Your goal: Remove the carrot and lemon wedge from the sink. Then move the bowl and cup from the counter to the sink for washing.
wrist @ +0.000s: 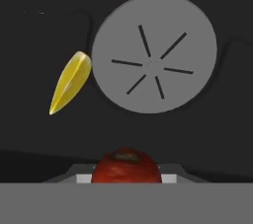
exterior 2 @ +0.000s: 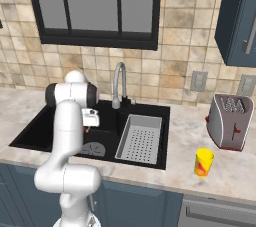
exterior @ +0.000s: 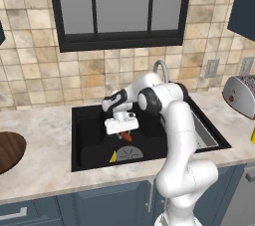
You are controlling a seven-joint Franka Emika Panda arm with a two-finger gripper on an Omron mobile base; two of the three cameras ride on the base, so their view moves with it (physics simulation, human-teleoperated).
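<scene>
You see a matt black sink set into a beige marbled stone counter at the middle of the frame. Its drain looks flat grey and dull; the perforated tray beside it is pale grey, metal-like. The faucet gleams silver. At left edge, the bowl shows dark wood grain. The lemon wedge is glossy yellow, the carrot a smooth orange-red.

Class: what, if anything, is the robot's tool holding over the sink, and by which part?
The carrot, held by one end in the tool; the other end hangs down toward the drain.
</scene>
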